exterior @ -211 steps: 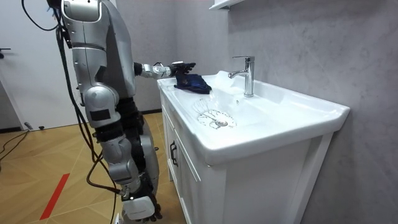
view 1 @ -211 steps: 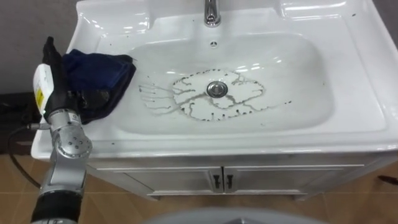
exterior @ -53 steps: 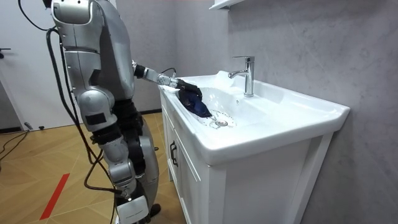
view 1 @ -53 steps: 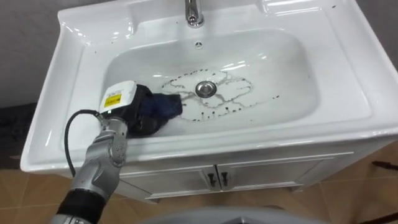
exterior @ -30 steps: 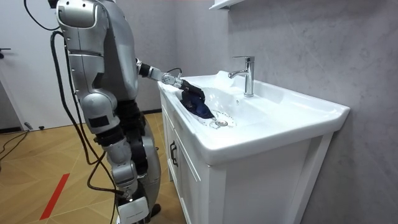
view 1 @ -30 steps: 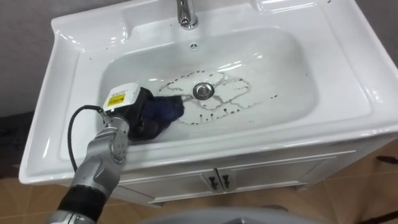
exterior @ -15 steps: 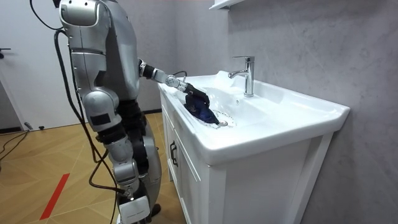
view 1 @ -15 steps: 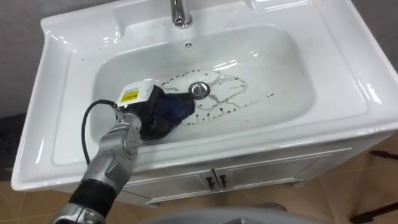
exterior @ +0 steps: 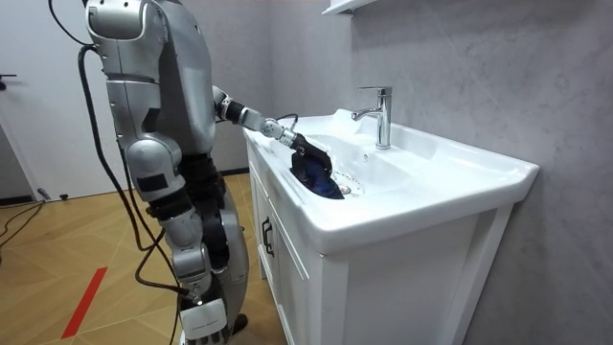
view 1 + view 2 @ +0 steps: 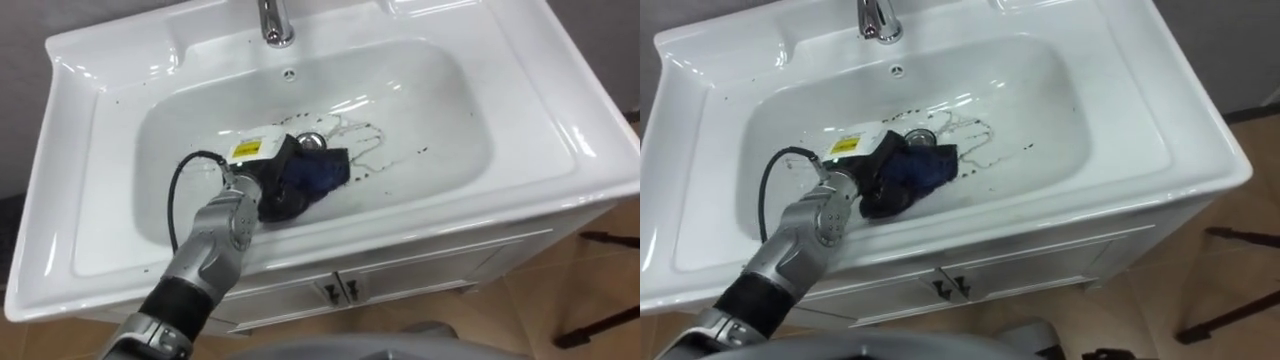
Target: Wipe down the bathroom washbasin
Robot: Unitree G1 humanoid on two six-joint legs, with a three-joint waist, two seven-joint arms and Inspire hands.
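Right half of the basin (image 10: 430, 90) bowl is open, and so is the strip under the back wall. The left-centre is blocked by the left hand (image 10: 268, 188) and its forearm, on the bunched cloth (image 10: 320, 172) touching the drain (image 10: 311, 141). The faucet (image 10: 272, 22) stands upright mid back rim, with flat ledge free either side; the forearm crosses the front rim at left, and it is free to the right.

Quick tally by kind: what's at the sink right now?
basin: 1
faucet: 1
drain: 1
dark blue cloth: 1, gripped by the left hand
cabinet door handles: 2
Total: 6
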